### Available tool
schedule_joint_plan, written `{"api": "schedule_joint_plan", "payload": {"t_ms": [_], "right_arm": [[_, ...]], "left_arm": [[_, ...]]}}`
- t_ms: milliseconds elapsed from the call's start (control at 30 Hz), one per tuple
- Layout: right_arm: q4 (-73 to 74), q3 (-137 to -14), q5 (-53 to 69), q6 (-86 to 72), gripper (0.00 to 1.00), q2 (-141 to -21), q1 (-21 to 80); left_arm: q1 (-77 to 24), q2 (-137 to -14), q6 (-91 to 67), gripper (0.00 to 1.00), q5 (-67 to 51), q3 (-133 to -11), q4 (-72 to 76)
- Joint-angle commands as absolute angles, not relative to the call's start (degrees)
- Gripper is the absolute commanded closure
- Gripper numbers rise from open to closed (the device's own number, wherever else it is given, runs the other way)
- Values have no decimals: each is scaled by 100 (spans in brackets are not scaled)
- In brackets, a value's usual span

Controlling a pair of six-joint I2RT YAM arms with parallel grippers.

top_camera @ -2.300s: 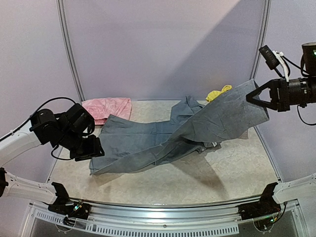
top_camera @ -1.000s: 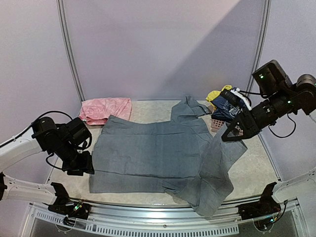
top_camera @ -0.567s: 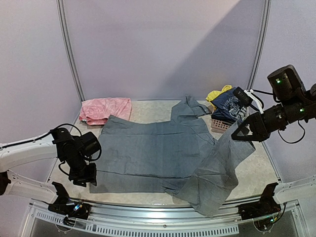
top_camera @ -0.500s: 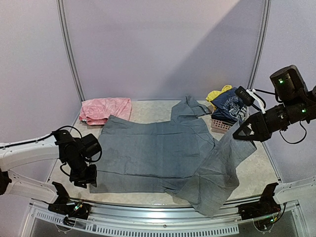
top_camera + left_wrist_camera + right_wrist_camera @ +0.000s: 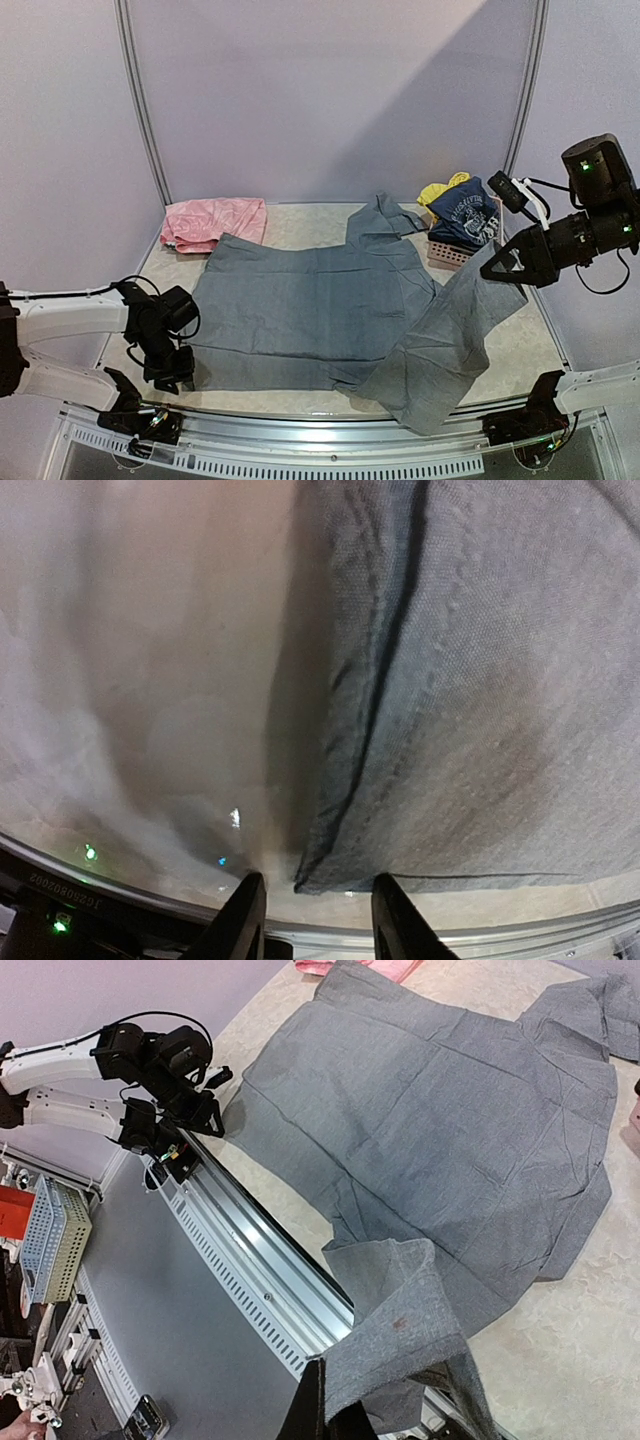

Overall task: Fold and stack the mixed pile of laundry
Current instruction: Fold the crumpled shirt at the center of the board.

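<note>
The grey collared shirt [image 5: 310, 310] lies spread flat across the table. Its right part is lifted and hangs over the front edge. My right gripper [image 5: 493, 272] is shut on that lifted part, above the table's right side; the right wrist view shows the cloth [image 5: 450, 1140] pinched between the fingers [image 5: 322, 1412]. My left gripper [image 5: 177, 378] is low at the shirt's front left corner. In the left wrist view it [image 5: 315, 925] is open, with the corner [image 5: 305, 880] lying just ahead of its gap, not clamped. The navy top [image 5: 465, 215] and the yellow piece [image 5: 440, 190] lie in the basket. No green tee shows.
The pink slatted basket [image 5: 452, 255] stands at the back right. A pink garment [image 5: 215, 220] lies at the back left. The metal front rail [image 5: 320, 432] runs along the near edge, and the hanging shirt part crosses it.
My right gripper has come down from high at the right, then drawn right with the shirt's right part. My left gripper has come down to the shirt's front left corner.
</note>
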State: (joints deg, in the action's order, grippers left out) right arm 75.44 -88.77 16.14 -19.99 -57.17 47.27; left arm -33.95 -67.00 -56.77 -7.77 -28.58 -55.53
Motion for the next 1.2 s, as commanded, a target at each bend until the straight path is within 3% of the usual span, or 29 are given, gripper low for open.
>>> {"api": "schedule_joint_plan", "payload": {"t_ms": [0,200,500,900,1167], "right_arm": [[7488,-8807,1591,-1819,100,-5687,4770],[7505,-8789,1611,-1737,100,-5657,4772],[7523,-8789,1595,-1632,100,-5658,4769],[7675,-9484,1467,-924,100,-6089,4770],[8024,-10213,969,-242,100,-6545,4767]], "left_arm": [[-3237,-6707,-5642,66,-870,-2589,-4871],[-3126,-6619,-5727,73,-715,-2378,-4562],[-3067,-6209,-5766,100,-548,-2279,-4371],[-3067,-5094,-6106,100,-479,-2842,-6020],[-3067,-5051,-6205,100,-442,-3432,-6477]]}}
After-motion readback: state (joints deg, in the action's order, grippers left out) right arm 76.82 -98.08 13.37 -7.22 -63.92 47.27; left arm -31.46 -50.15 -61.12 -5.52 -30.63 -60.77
